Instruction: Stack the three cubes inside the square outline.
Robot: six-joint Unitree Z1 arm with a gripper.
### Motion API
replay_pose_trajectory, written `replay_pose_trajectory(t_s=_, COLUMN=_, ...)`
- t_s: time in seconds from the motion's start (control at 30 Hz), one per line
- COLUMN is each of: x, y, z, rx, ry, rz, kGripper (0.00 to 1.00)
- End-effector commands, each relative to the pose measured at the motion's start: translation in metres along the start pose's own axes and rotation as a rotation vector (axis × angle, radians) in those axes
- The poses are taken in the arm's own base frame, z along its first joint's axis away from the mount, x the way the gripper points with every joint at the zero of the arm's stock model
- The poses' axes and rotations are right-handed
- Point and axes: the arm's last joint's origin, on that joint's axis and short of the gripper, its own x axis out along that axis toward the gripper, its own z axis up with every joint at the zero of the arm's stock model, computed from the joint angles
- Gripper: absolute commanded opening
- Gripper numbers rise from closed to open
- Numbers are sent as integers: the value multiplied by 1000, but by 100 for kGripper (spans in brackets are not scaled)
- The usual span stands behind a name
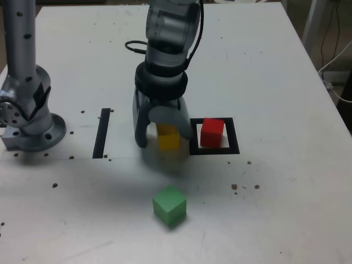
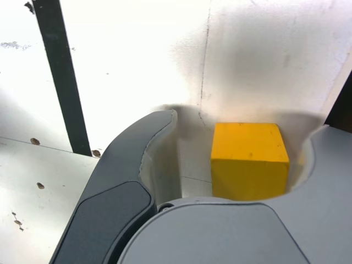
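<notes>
- The grey metal-and-plastic gripper hangs low over the white, speckled tabletop, its curved fingers pointing down.
- Its jaws stand wide apart, with a solid yellow cube in the space between them. The cube is not gripped: the wrist view shows bare tabletop between it and the darker finger.
- On its other side, the yellow cube sits closer to the lighter finger; whether they touch, I cannot tell. The cube's lower part is hidden by the gripper's body in the wrist view.
- Just beside the gripper, toward the exterior view's right, is a square outline of thick black tape with a white interior. The outline's near side lies close to the finger there.
- Inside that outline is a solid red cube, near the gripper but outside its jaws.
- A solid green cube rests on the tabletop apart from the gripper, on the camera's side of it in the exterior view and well outside the outline.
- No two cubes are stacked; yellow and green are both outside the outline.
- A single straight strip of black tape lies apart from the gripper, toward the exterior view's left.
- Beyond the strip, farther from the gripper on that same side, stands a rounded grey base.
- Above the gripper rises the grey arm, with a thin black cable running alongside it.
</notes>
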Motion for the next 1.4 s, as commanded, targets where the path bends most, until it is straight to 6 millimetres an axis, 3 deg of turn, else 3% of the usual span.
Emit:
replay_pose_trajectory(t_s=0.0, x=-2, y=1, z=-1, rx=-9, ry=-11, rz=-6, kGripper=60)
replay_pose_trajectory(t_s=0.13, x=-4, y=1, z=-1, rx=-14, ry=-23, rz=-12, kGripper=53)
replay_pose_trajectory(t_s=0.47, x=-5, y=0, z=1, rx=-18, ry=-62, rz=-16, kGripper=23)
replay_pose_trajectory(t_s=0.87, x=-9, y=1, z=1, rx=-20, ry=-82, rz=-5, kGripper=19)
replay_pose_trajectory(t_s=0.97, x=-19, y=3, z=0, rx=-17, ry=-101, rz=15, kGripper=19)
replay_pose_trajectory(t_s=1.2, x=-66, y=8, z=-9, rx=61, ry=-99, rz=88, kGripper=19)
replay_pose_trajectory(t_s=1.37, x=-90, y=2, z=6, rx=223, ry=-133, rz=86, kGripper=19)
